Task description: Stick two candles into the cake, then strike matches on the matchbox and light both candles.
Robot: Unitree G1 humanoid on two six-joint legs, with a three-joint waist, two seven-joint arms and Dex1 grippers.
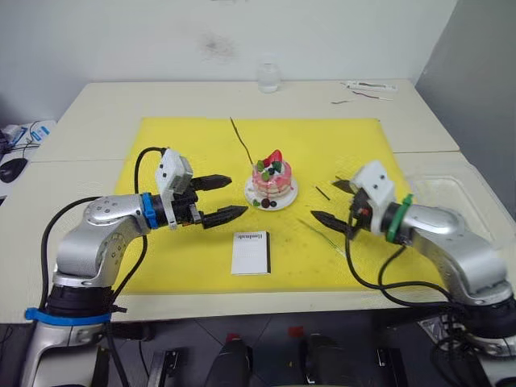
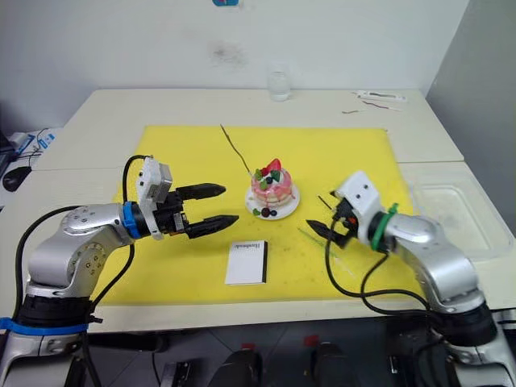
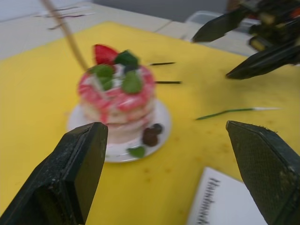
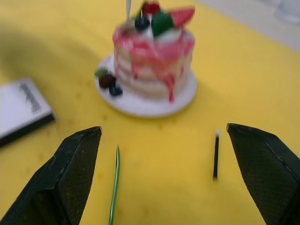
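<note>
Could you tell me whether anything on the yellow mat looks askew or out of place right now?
One candle stuck in the cake leans sharply away from upright. The other candle lies flat on the mat between the open right gripper fingers.

Yellow mat [image 1: 193, 145] on cream table [image 1: 105, 105]. Cake [image 1: 272, 179]: pink/white layers w/ red drips, red strawberry, green + dark berries, white plate [image 1: 288, 199]. Matchbox [image 1: 250, 252] white, black lettering. Candle [image 4: 114, 187] green; match [image 4: 216, 161] dark w/ pale tip. Gripper fingers [image 3: 75, 173] black.

wall [image 1: 121, 40]: white, scuffed, top of frame
tables [image 1: 97, 113]: cream, pushed together, centre
mat [image 1: 193, 137]: yellow, on tables
floor [image 1: 266, 330]: dark, bottom edge
</note>
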